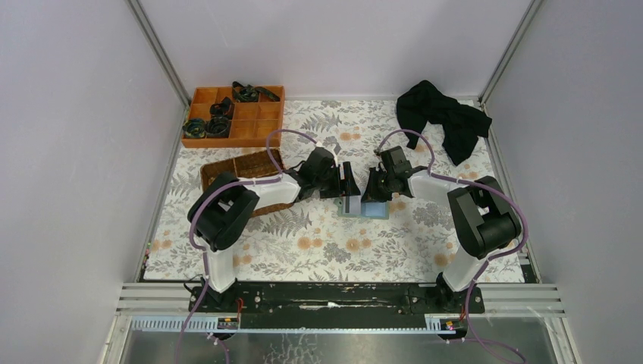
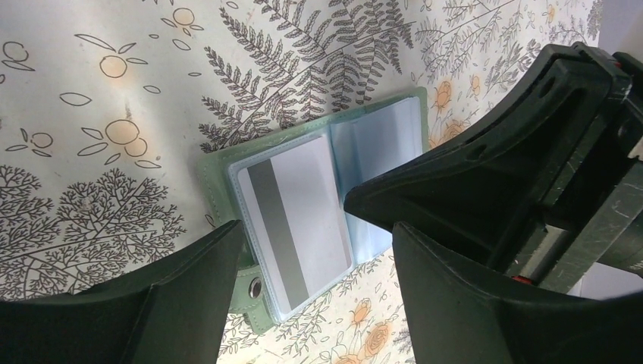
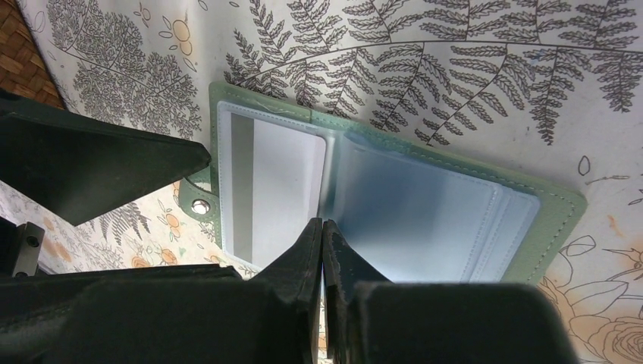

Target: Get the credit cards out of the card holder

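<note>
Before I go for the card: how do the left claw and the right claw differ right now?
The left claw stands wide open; the right claw is shut, its fingertips together. In its own view the left claw brackets the page with the card; the right claw points at the middle fold of the card holder. Both are black and sit low over the open card holder, and neither visibly holds a card.

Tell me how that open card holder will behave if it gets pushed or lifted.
The card holder looks thin and flat, so it likely slides rather than tips. Its clear sleeves probably flop when lifted. The card inside looks stiffer.
</note>
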